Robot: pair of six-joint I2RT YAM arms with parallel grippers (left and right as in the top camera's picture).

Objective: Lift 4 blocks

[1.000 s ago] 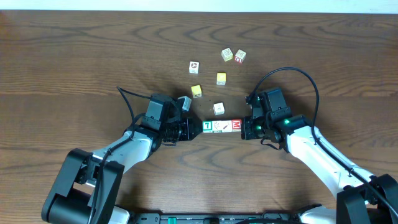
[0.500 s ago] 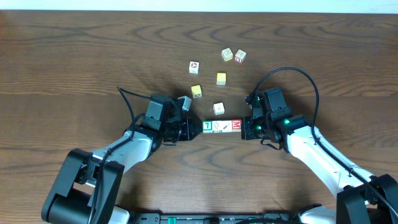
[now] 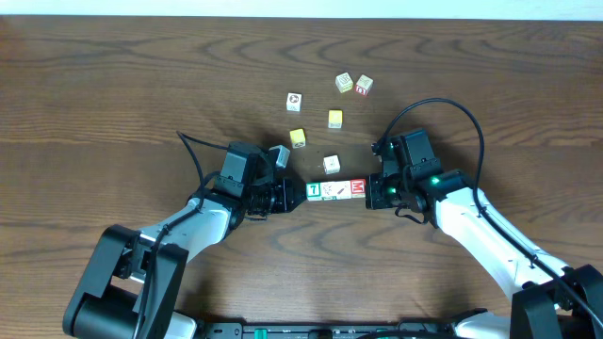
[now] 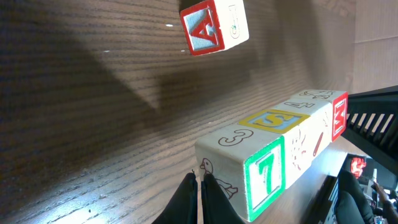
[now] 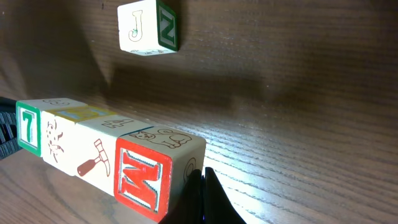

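Observation:
Four blocks form one tight row between my two grippers: green "7" (image 3: 314,190), two white picture cubes (image 3: 328,190) (image 3: 342,190), red "M" (image 3: 357,189). My left gripper (image 3: 300,191) is shut, its tips pressed against the "7" cube's end face (image 4: 266,177), seen close at the left gripper (image 4: 200,186). My right gripper (image 3: 369,191) is shut too, and presses the "M" cube (image 5: 142,179) from the other end, right gripper (image 5: 202,180). Nothing sits between either pair of fingers. The row's shadow lies apart from it on the wood.
Loose cubes lie beyond the row: a white one (image 3: 331,165) just behind it, two yellow ones (image 3: 298,138) (image 3: 335,119), and three more farther back (image 3: 294,100) (image 3: 344,83) (image 3: 364,86). A black cable (image 3: 443,108) loops over the right arm.
The right gripper and the row of blocks have edged very slightly toward the far side. The left arm has hardly moved. Both grippers stay shut.

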